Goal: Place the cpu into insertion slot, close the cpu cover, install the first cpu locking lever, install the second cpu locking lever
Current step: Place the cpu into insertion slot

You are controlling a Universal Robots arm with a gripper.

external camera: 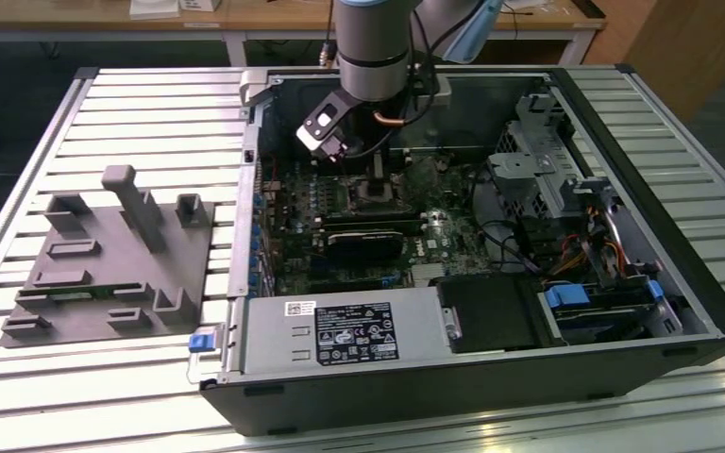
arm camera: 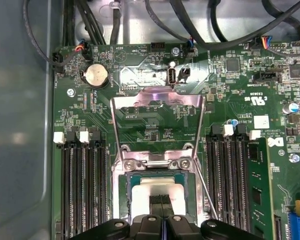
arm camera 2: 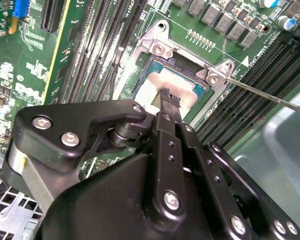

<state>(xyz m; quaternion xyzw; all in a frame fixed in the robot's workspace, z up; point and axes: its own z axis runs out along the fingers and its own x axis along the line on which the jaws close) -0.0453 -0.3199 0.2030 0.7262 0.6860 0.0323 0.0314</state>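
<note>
Step 1 looks nearly complete: the claw (arm camera 2: 170, 98), fingers together, rests its tips on the cpu (arm camera 2: 152, 85), which sits in the insertion slot (arm camera 2: 160, 50) directly beneath. Beyond it the cpu cover (arm camera: 157, 98) stands open; closing it needs the claw clear.

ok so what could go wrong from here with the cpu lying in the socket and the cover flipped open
1. The fingers meet on top of the cpu, which lies in the insertion slot. Any sideways drag could shift or tilt it on the contacts.
2. The cpu cover is flipped open and a thin locking lever juts out beside the slot. The wide body of the gripper might snag either.
</note>
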